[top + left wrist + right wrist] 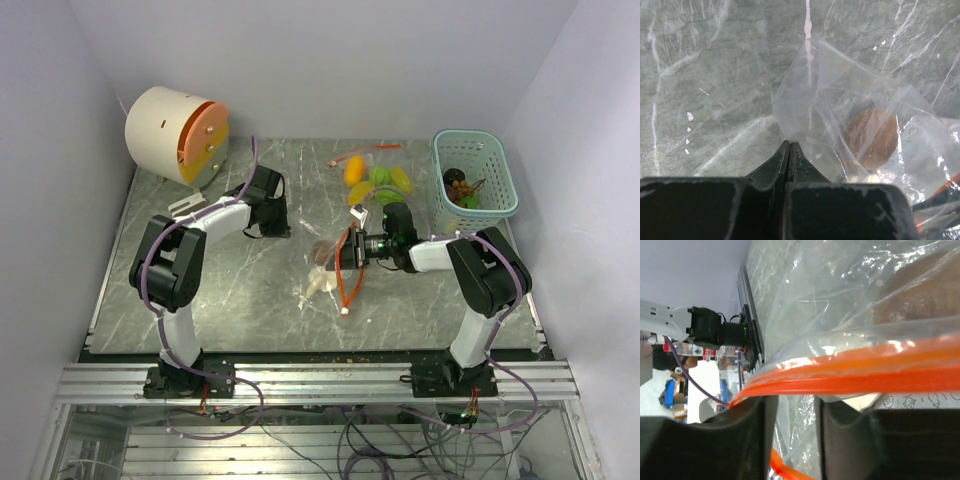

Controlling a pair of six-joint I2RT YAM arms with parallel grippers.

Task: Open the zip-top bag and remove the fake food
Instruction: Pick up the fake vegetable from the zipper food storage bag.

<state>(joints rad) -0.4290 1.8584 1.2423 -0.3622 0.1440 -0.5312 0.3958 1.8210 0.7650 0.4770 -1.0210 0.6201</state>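
The clear zip-top bag (322, 283) lies crumpled mid-table, its red-orange zip strip (347, 285) running down its right side. A brown fake-food piece (322, 250) shows inside it. My left gripper (280, 228) is left of the bag. In the left wrist view it (789, 143) is shut, pinching a corner of the bag (840, 100), with the brown piece (871, 137) just beyond. My right gripper (345, 252) is at the bag's mouth. In the right wrist view it (797, 402) has jaws a little apart, with film between them and the strip (865, 375) across the fingertips. A brown lump (925, 300) shows through the plastic.
Yellow, orange and green toy pieces (375, 180) lie in another clear zip-top bag on the table behind the right gripper. The teal basket (505, 205) at back right holds dark pieces (462, 187). A white drum with an orange face (175, 130) stands at back left. Walls close in on three sides.
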